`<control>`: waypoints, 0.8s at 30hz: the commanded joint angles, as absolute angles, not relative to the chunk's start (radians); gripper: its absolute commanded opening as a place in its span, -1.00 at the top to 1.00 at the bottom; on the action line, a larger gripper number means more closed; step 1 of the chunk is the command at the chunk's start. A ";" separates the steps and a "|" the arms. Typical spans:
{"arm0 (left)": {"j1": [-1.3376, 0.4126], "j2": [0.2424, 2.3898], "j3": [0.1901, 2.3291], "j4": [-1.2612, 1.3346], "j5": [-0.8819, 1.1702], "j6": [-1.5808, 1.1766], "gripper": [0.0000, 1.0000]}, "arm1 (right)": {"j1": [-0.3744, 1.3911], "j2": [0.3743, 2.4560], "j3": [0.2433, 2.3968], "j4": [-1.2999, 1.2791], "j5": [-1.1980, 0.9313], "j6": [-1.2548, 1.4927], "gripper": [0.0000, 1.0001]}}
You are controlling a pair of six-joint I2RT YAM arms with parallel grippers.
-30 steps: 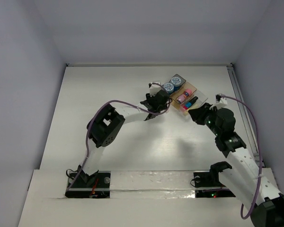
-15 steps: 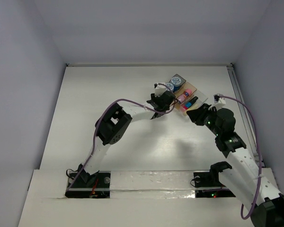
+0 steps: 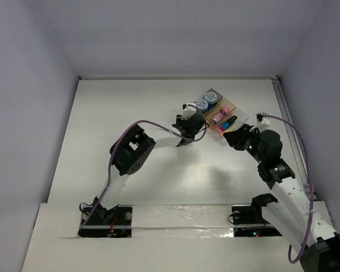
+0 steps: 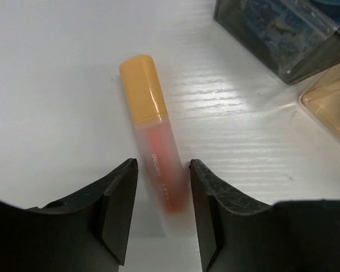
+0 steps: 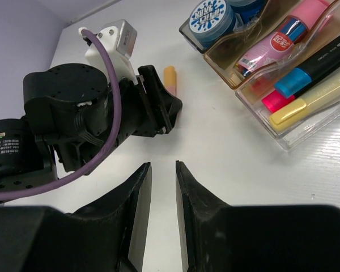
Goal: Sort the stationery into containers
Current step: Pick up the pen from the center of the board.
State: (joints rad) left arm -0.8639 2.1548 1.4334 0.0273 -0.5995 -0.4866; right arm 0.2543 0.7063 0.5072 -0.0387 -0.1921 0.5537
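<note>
Nearest the near edge of the white bench, the right gripper hangs right of centre with its jaws only narrowly parted and nothing between them. Just beyond and to its left, the left gripper is low over the bench, its jaws spread so that one finger stands on each side of the orange marker. They lie close along its barrel without looking clamped, so the marker appears not yet held. This marker lies flat on the bench beside the trays, apart from them, and seems to be the only item not yet sorted. It is short, with an opaque yellow-orange cap at its far end and a frosted barrel showing orange ink and small print. Farther on, towards the far right corner, the tray cluster looks largely filled. The clear tray holds a yellow marker, a black-blue marker and a pink-ended one. The amber tray holds a pink-capped stick, and the dark grey tray holds two blue-and-white pots. Judged so, the task is almost done: the orange marker has yet to be gripped, lifted and dropped, probably among the other markers.
</note>
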 commanded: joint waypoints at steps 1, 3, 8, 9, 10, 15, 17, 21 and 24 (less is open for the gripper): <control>-0.867 2.095 1.413 0.015 -0.615 -0.425 0.21 | 0.247 0.703 0.497 -0.011 -0.207 0.548 0.40; -0.867 2.108 1.424 0.012 -0.612 -0.414 0.21 | 0.247 0.704 0.497 -0.011 -0.207 0.548 0.40; -0.848 2.135 1.433 0.020 -0.595 -0.413 0.22 | 0.247 0.700 0.494 -0.011 -0.199 0.545 0.40; -0.848 2.137 1.433 0.021 -0.592 -0.411 0.28 | 0.247 0.699 0.494 -0.011 -0.198 0.545 0.40; -0.839 2.140 1.433 0.025 -0.585 -0.411 0.32 | 0.247 0.701 0.494 -0.011 -0.198 0.545 0.40; -0.839 2.128 1.414 0.035 -0.586 -0.413 0.91 | 0.247 0.704 0.494 -0.011 -0.198 0.542 0.40; -0.839 2.091 1.378 0.052 -0.587 -0.405 1.00 | 0.247 0.700 0.495 -0.011 -0.192 0.540 0.40; -0.848 1.944 1.260 0.092 -0.598 -0.399 1.00 | 0.247 0.667 0.492 -0.014 -0.161 0.537 0.40; -0.868 1.800 1.163 0.146 -0.575 -0.397 1.00 | 0.247 0.631 0.486 -0.012 -0.134 0.541 0.40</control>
